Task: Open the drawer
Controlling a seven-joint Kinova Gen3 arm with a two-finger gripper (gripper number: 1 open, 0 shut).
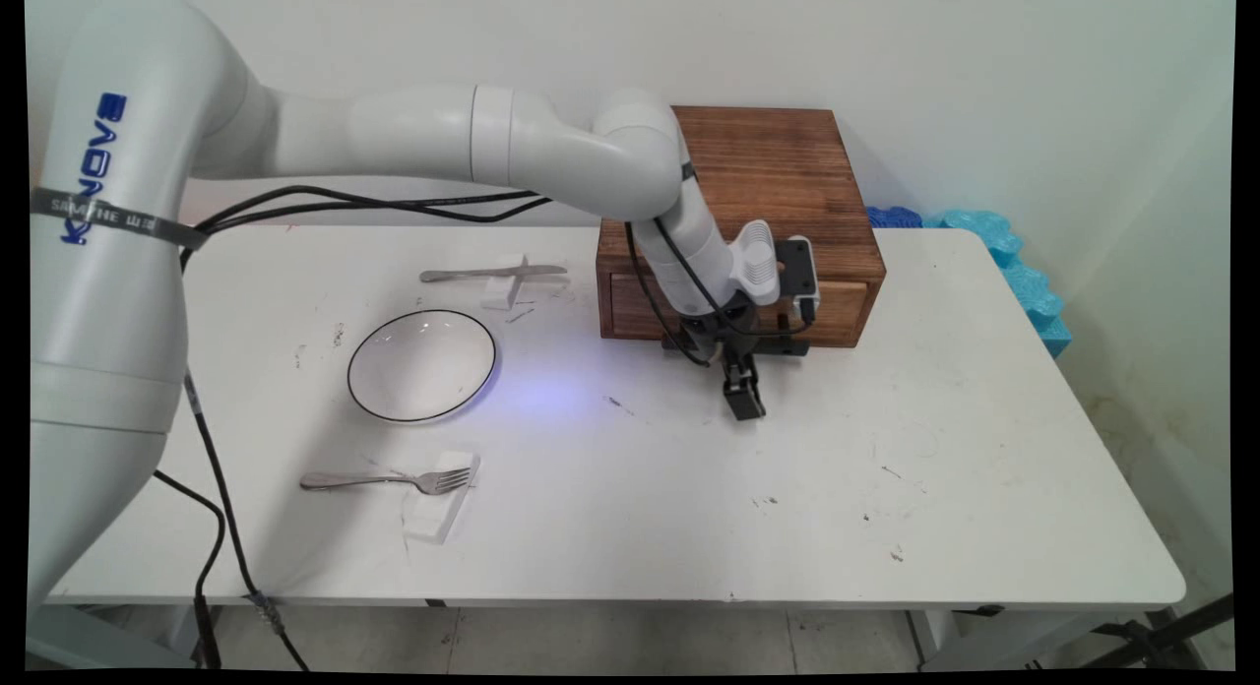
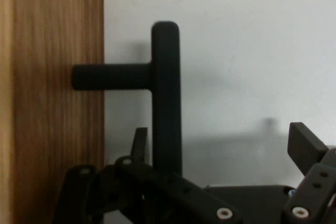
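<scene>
Arm: reaches in from the left, forearm level above the table (image 1: 984, 468), wrist bent down in front of the box (image 1: 778, 173). Gripper (image 1: 745, 402) points down at the table, low, just before the box's front face.

Gripper state: open. In the hand view the two fingers (image 2: 307, 142) stand well apart, one on each side of the handle (image 2: 166, 98); the near finger lies between the handle bar and the wood, the other is clear of the bar. No contact with the bar is plain, though the lower part of the bar is hidden behind the linkage, so touching there cannot be ruled out.

Near side of table, left: fork (image 1: 389, 481), tines resting on a small white block (image 1: 440, 508), handle pointing left.

Middle, left: white bowl (image 1: 421, 364) with a thin dark rim, upright, well apart from the gripper.

Farther, left: knife (image 1: 492, 273) lying across a second white block, handle to the left.

Far side, centre: dark wooden box with one drawer (image 1: 837, 306) of paler wood in its front. The drawer looks shut, flush with the box front. Its handle is a black bar held off the wood by a short black post; the hand view shows one post and the bar's rounded end.

Far right corner: blue foam pieces (image 1: 1014, 262) along the table edge by the wall.
</scene>
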